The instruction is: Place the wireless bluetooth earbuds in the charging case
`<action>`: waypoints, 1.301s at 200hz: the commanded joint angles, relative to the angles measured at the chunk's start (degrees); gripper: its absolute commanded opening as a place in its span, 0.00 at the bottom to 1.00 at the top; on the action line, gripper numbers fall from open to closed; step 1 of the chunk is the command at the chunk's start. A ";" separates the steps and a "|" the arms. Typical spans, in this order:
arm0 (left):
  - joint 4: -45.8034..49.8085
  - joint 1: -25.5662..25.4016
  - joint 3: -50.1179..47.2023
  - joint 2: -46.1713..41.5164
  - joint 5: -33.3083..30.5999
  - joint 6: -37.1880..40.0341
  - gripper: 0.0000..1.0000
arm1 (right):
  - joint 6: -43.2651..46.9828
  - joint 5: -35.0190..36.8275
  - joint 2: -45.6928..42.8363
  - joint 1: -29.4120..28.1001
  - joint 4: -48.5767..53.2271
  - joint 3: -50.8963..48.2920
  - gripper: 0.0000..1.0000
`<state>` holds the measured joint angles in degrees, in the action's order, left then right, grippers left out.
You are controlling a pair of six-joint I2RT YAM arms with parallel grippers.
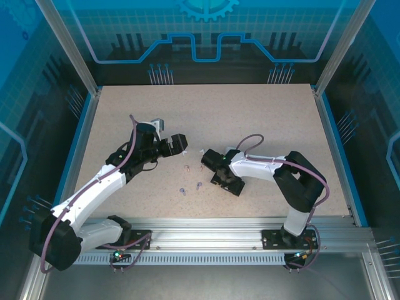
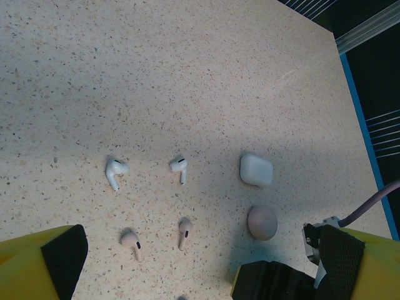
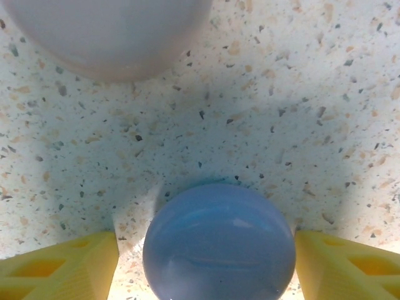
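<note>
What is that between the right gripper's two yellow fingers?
A rounded bluish case resting on the speckled table, seen in the right wrist view. The right gripper straddles it with its jaws open.

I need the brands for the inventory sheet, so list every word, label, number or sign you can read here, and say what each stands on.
None: nothing here can be read as text.
White rounded-square charging case, pale pink round case, blue-purple round case: plain shells, no print.
White stemmed earbuds, pink stemmed earbuds: too small to show any marking.
Blue backdrop panel: a gear graphic and line patterns, no letters.
</note>
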<state>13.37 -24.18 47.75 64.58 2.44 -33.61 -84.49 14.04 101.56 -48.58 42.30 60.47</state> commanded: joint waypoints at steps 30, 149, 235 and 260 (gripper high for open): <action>-1.41 -0.36 -0.25 0.99 1.12 -0.75 0.99 | -1.78 0.89 -1.14 1.36 -0.20 -4.11 0.71; -6.18 -1.70 -2.60 0.56 2.17 -0.41 0.99 | 0.05 1.61 -2.11 3.06 -2.40 -6.10 0.59; -15.00 -1.71 -9.80 -8.32 1.45 -2.34 0.99 | 2.01 0.51 -4.30 3.17 -5.51 -8.39 0.41; -18.19 -1.67 -12.52 -9.56 -1.12 -4.28 0.99 | 2.55 -0.15 -6.80 3.06 -6.60 -9.38 0.41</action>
<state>1.54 -25.47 38.17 56.51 2.42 -35.83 -83.11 12.36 95.59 -46.81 36.82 53.65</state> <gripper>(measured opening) 0.987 0.484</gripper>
